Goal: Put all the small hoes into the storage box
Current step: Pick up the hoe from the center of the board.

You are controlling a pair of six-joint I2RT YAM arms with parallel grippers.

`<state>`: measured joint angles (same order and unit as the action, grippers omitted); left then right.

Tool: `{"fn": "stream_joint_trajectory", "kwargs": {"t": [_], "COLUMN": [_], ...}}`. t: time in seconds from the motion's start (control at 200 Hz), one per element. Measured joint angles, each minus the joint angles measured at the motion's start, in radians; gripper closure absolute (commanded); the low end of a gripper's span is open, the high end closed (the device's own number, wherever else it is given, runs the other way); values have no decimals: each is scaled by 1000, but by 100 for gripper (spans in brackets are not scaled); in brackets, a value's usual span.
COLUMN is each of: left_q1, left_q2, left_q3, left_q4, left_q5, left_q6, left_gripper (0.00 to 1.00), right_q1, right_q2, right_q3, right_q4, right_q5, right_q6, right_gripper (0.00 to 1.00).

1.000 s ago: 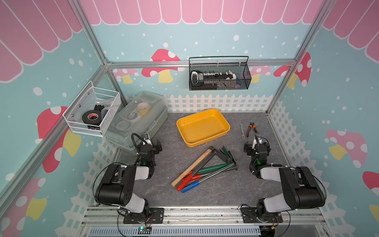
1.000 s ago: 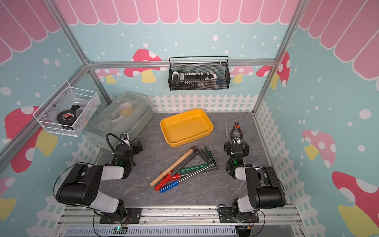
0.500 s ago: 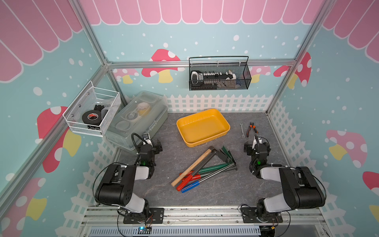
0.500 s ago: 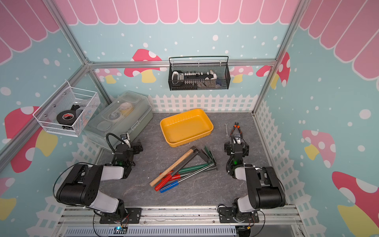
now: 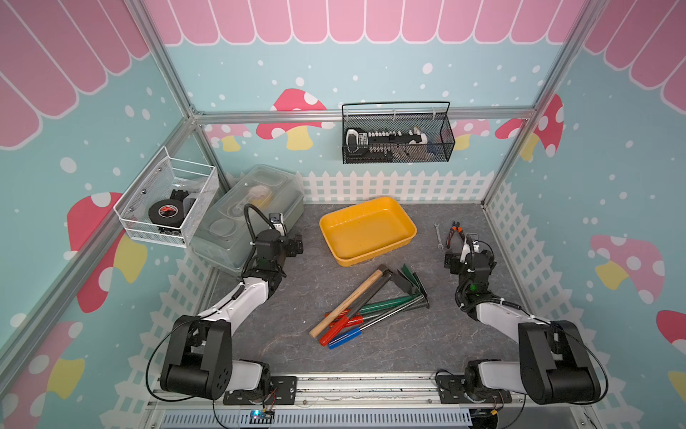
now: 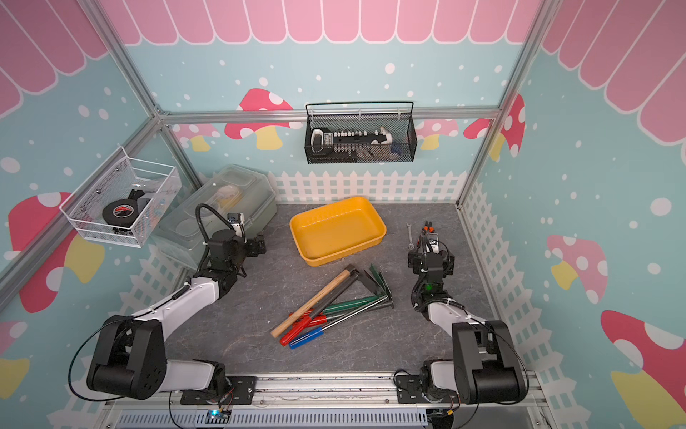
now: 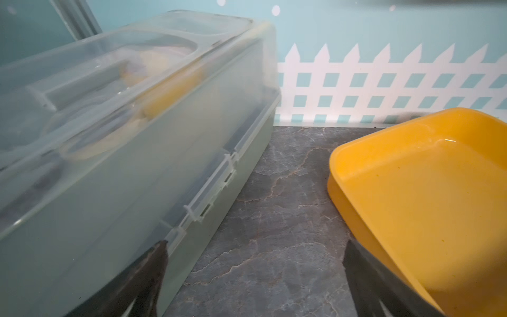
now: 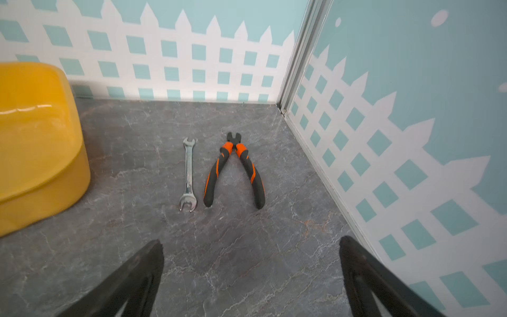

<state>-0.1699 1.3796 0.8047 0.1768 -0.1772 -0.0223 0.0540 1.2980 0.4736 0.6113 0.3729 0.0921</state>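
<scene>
The small hoe (image 5: pixel 401 283) lay in a tool pile mid-table, just in front of the storage box (image 5: pixel 371 255), not in it.

Likely trouble: its shaft sat crossed w/ a wooden handle (image 5: pixel 345 302) and green shafts (image 5: pixel 386 302). A grab there could drag neighbours along or take the wrong tool. The thin shaft might also swivel in a pinch, and the blade could catch the box rim.

Looks: dark shaft, flat grey blade angled at the far end. The near end was lost among red grips (image 5: pixel 339 327) & a blue grip (image 5: pixel 344 337); couldn't tell which was its own.

The left gripper (image 7: pixel 255 247) was wide open & empty, near the grey lidded box (image 7: pixel 109 137) and the storage box. The right gripper (image 8: pixel 251 241) was likewise open & empty, facing a wrench (image 8: pixel 188 173) and pliers (image 8: pixel 234 170), well apart from the pile.
</scene>
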Motion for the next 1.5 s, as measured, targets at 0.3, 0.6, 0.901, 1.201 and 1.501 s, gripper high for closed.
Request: {"fn": "stream_joint_trajectory", "kwargs": {"t": [0.3,0.6,0.901,1.201,1.501], "left_q1": [-197,-397,-580,-769,-887], "left_q2": [-53,-164,-235,-131,34], "left_q3": [125,196,191,190,195], "left_q4": [-393,-644,-776,-840,-854], "left_q5": [-3,43,77,85,119], "left_q6": [4,3,-5,-71,-106], "left_gripper": [1,2,1,1,5], "right_q1": [37,98,111,128,156], "right_q2": [-63,-132,-243,-327,-291], "right_q3": [105,187,182,158,236], "right_q4": [-292,-581,-733,-859,-1041], "right_q5": [65,52,-132,-237,-235], "right_q6": [142,254,323,394,380], "right_gripper": [1,1,3,1,1]}}
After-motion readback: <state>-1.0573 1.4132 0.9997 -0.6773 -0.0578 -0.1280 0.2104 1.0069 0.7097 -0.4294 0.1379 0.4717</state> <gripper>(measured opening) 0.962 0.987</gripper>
